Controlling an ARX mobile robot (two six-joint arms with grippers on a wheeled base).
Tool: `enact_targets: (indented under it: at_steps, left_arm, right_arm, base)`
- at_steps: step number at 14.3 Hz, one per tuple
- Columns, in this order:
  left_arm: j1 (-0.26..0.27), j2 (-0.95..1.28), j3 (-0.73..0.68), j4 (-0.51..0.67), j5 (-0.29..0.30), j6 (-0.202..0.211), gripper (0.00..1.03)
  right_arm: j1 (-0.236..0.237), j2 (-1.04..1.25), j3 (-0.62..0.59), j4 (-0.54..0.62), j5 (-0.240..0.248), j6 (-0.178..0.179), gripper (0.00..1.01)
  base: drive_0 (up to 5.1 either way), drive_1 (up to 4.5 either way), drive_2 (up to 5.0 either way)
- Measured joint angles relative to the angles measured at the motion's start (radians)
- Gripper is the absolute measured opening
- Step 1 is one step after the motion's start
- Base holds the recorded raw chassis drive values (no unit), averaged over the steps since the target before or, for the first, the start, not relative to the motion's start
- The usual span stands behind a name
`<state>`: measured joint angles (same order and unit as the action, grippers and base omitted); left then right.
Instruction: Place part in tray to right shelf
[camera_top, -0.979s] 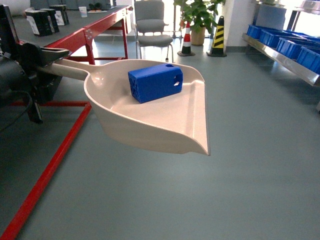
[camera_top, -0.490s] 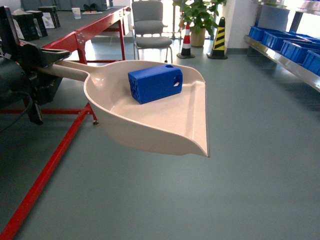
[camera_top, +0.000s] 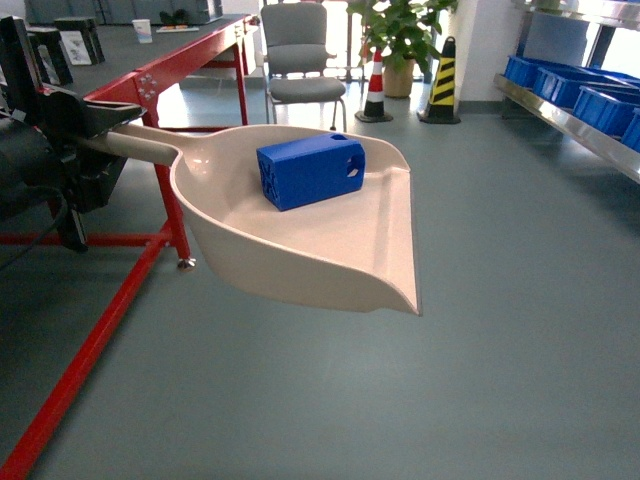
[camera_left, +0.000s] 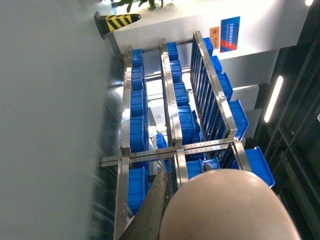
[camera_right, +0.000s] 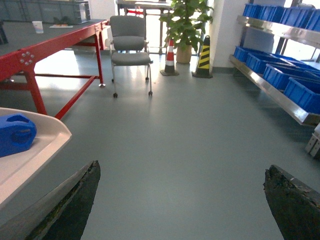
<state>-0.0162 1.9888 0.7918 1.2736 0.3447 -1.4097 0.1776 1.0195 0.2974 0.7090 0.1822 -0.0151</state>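
The blue part (camera_top: 311, 170) lies in the beige tray (camera_top: 330, 250), toward its back wall, and shows again as the part (camera_right: 15, 134) at the left edge of the right wrist view. My left gripper (camera_top: 95, 125) is shut on the tray's long handle and holds the tray level above the floor. In the left wrist view the handle's rounded end (camera_left: 225, 205) fills the bottom, with one finger (camera_left: 155, 205) pressed beside it. The right shelf (camera_top: 570, 108) runs along the far right. My right gripper (camera_right: 181, 167) is open over bare floor, holding nothing.
Blue crates (camera_right: 272, 70) line the steel shelf. A red-framed table (camera_top: 150, 80) stands on the left, its leg close behind the tray. A grey chair (camera_top: 296, 55), a potted plant (camera_top: 400, 35) and two cones (camera_top: 441, 85) stand at the back.
The background has slid: the red table's leg has come into view by the tray and the shelf has moved toward the right edge. Tray, part and left grip look the same.
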Motion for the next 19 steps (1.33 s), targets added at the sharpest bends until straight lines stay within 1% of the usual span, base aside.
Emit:
enact_targets:
  at_steps: [1, 19]
  left_arm:
    - [0.0, 0.0, 0.0, 0.012, 0.001, -0.002, 0.14]
    - [0.004, 0.0, 0.0, 0.006, 0.003, -0.001, 0.14]
  right_arm:
    - [-0.001, 0.0, 0.0, 0.005, 0.001, 0.0, 0.98]
    - [0.0, 0.0, 0.0, 0.003, 0.0, 0.0, 0.98]
  base:
    - [0.0, 4.03, -4.0]
    - [0.0, 3.99, -4.0]
